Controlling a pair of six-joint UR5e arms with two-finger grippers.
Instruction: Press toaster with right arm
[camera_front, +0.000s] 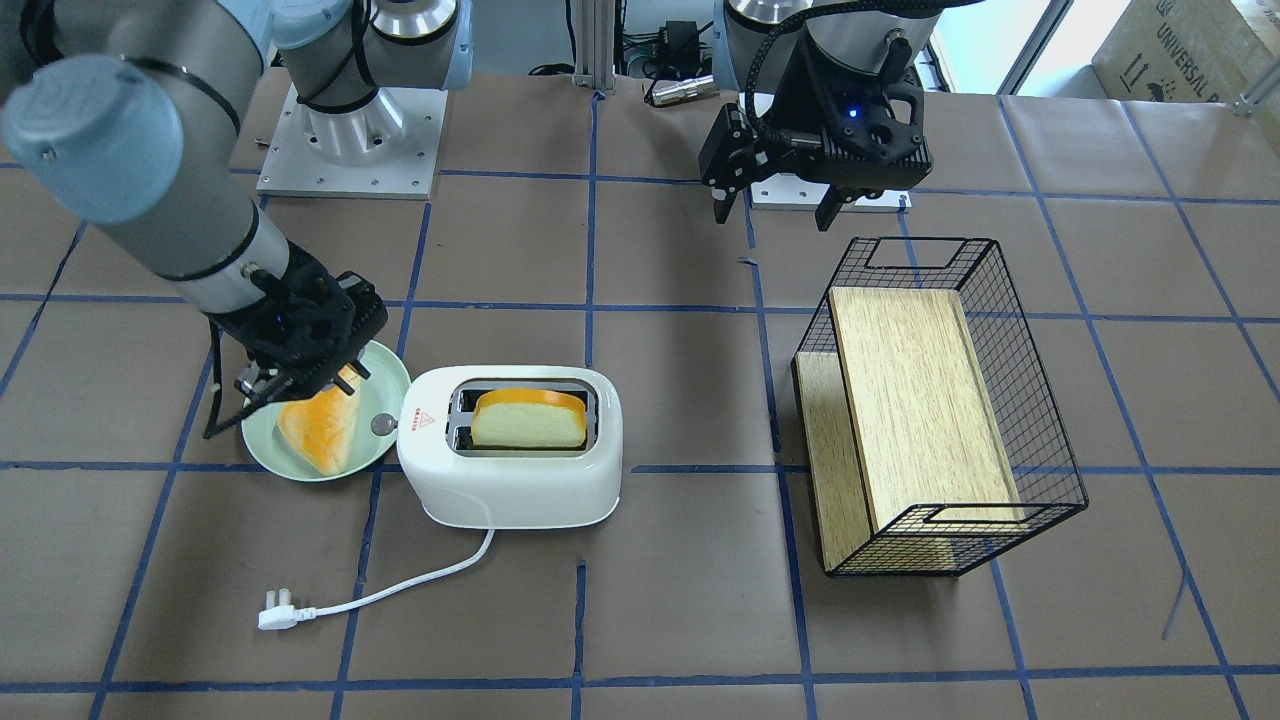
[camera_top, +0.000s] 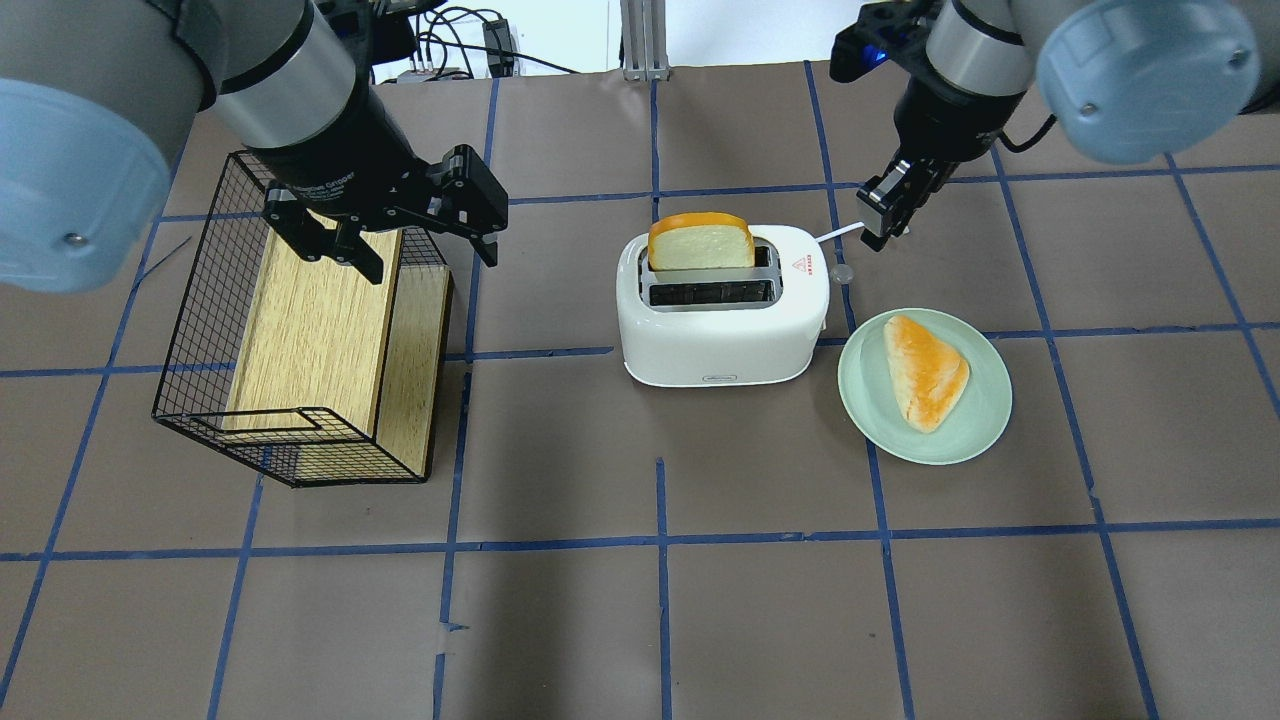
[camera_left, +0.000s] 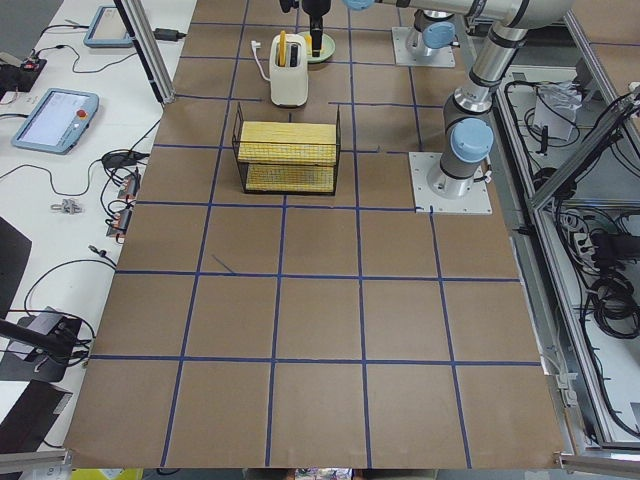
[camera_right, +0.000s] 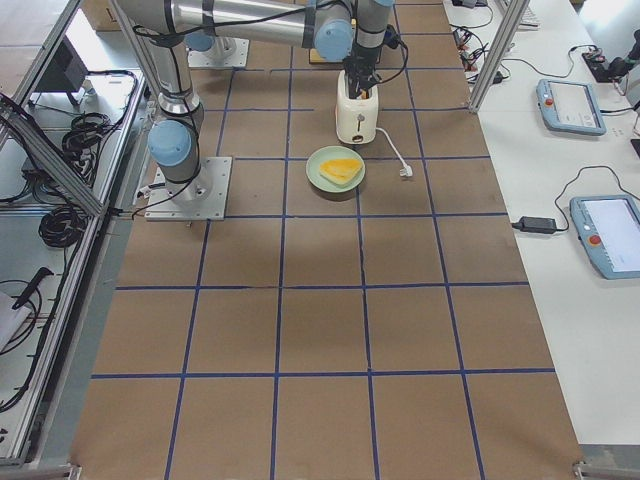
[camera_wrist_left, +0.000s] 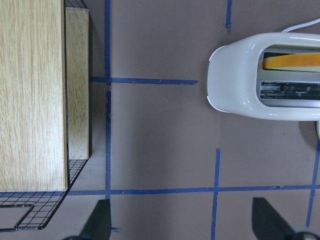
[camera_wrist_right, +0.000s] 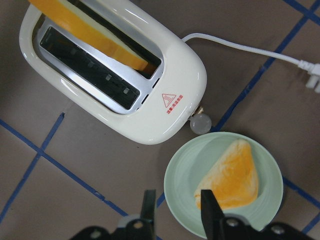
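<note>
The white toaster (camera_top: 722, 305) stands in the middle of the worktop (camera_top: 650, 620), between a black wire basket (camera_top: 190, 330) with wooden boards (camera_top: 320, 320) and a pale green plate (camera_top: 985, 425). One slice of bread (camera_top: 700, 245) sticks up out of one slot. A three-cornered piece of bread (camera_top: 925, 370) lies on the plate. The plate sits just beside the toaster's end with the small round knob (camera_wrist_right: 201, 123).

The right gripper (camera_top: 885, 218) hangs in the air near that knob end and touches nothing. From overhead its fingers look almost closed. The right wrist camera tells more: the two thin fingers (camera_wrist_right: 148, 202) have a narrow gap between them, and nothing is in it. That camera looks down on the knob, the red triangle sticker (camera_wrist_right: 170, 101) and the plate.

The left gripper (camera_top: 425, 250) hangs near the basket, well apart from the toaster. Its fingers are spread wide and hold nothing. The left wrist camera shows the toaster's other rounded end and one side of the basket.

The front camera shows the whole white cord (camera_front: 400, 590) curling across the worktop to its plug (camera_front: 278, 610), which lies flat there. From overhead only a short bit of cord peeks out behind the toaster.

In the two side cameras everything is far off, and the fingers are too small to tell.
</note>
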